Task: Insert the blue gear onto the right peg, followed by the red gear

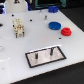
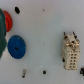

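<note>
Only a dark green part of the gripper shows at the left edge of the wrist view, so whether the gripper is released or clenched cannot be told; only the arm's pale base (image 1: 17,4) shows at the far edge of the exterior view. On the white bench (image 1: 20,55), the blue gear (image 1: 54,25) lies flat at about one o'clock from the scene's centre, with the smaller red gear (image 1: 65,32) just beside it toward four o'clock. Well apart from both, near the front at about six o'clock, sits the grey black-rimmed plate (image 1: 46,56), its two dark pins upright; the right peg (image 1: 51,50) stands bare, nothing threaded on it. A cream, pronged block (image 1: 18,27) rests at about ten o'clock. Seen from the wrist camera, the blue gear (image 2: 16,46), the red gear (image 2: 6,22) and the cream block (image 2: 71,51) appear on the same white surface.
</note>
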Tool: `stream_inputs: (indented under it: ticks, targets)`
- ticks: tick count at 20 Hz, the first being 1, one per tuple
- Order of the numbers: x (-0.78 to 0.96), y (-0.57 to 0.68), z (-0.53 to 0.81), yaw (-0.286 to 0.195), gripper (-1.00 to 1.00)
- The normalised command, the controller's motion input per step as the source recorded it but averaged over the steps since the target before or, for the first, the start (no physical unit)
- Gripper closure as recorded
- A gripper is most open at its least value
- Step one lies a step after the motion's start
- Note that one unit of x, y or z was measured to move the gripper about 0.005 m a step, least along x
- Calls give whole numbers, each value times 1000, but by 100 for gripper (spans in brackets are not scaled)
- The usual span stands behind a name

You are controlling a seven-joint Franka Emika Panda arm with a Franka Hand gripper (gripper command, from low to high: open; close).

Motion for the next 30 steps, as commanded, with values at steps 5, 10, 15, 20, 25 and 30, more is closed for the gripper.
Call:
stream_inputs:
  ticks: [5,10,15,20,25,30]
  targets:
    - [-580,512,-2,0,-100]
    - [-510,596,-43,0,-100]
    - [-463,617,-165,0,-100]
    - [-358,597,-292,0,-100]
    - [-297,470,-436,0,-100]
    - [-313,293,-511,0,-100]
